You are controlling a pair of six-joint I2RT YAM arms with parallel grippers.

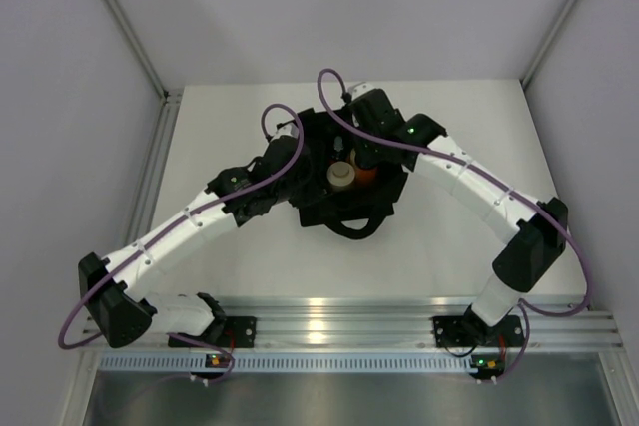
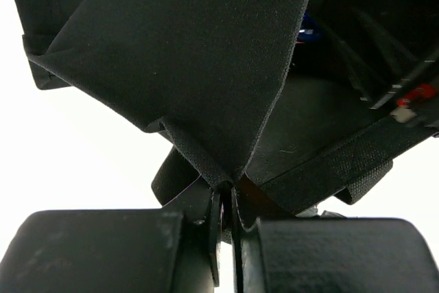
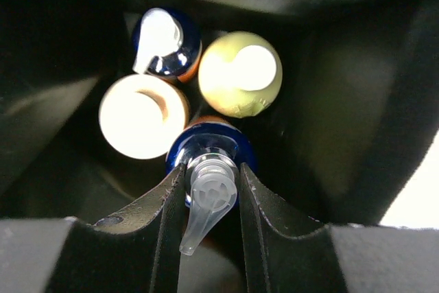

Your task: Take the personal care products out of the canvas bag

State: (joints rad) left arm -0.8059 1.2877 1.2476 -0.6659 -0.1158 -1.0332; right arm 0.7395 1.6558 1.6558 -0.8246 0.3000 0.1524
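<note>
The black canvas bag (image 1: pixel 339 192) stands open mid-table. My left gripper (image 2: pixel 228 190) is shut on the bag's fabric edge (image 2: pixel 206 162) at its left side. My right gripper (image 3: pixel 211 176) reaches down into the bag, its jaws closed on the clear pump top of an orange bottle with a dark blue collar (image 3: pixel 211 152). Inside the bag also stand a second orange bottle with a blue cap (image 3: pixel 164 39), the cream-white cylinder (image 3: pixel 143 116) and the pale yellow-green bottle (image 3: pixel 240 73). From above, the cream cylinder (image 1: pixel 341 176) and an orange bottle (image 1: pixel 365 174) show.
The bag's loop handle (image 1: pixel 351 226) lies toward the near side. White walls surround the table (image 1: pixel 230 246). An aluminium rail (image 1: pixel 329 321) runs along the near edge by the arm bases.
</note>
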